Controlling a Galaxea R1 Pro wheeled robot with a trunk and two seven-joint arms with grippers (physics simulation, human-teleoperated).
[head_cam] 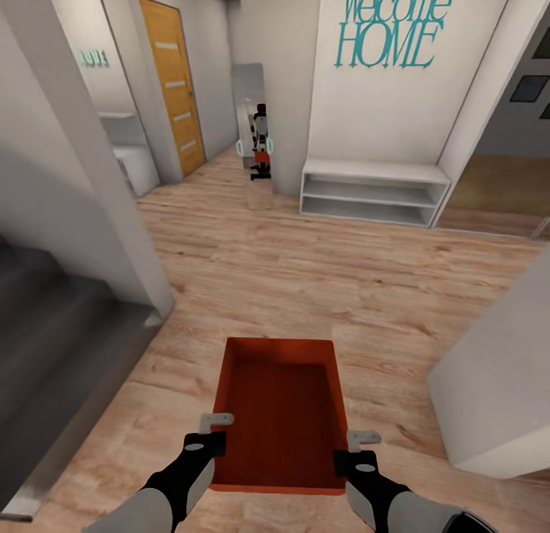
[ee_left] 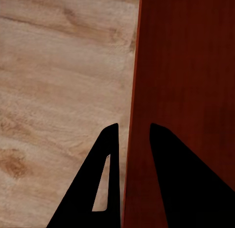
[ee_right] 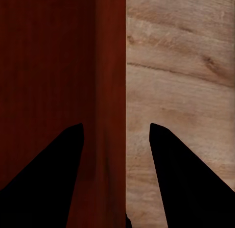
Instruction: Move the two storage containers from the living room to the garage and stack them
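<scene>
One orange-red storage container (head_cam: 283, 411) hangs low in front of me above the light wood-plank floor (head_cam: 305, 273), its open top up and its ribbed bottom visible. My left gripper (head_cam: 218, 428) is shut on its left wall, and the wall edge (ee_left: 131, 90) runs between the two fingers (ee_left: 110, 144). My right gripper (head_cam: 359, 441) is shut on the right wall (ee_right: 110, 66), one finger inside the bin and one outside. The second container and the garage's concrete floor are out of view.
Ahead is a hallway with an orange wooden door (head_cam: 172, 82) at the far left, a tall mirror (head_cam: 256, 136) and a low white shelf (head_cam: 374, 189) under teal wall lettering. Dark stairs (head_cam: 53, 350) climb up on the left. A white wall corner (head_cam: 504, 380) juts in on the right.
</scene>
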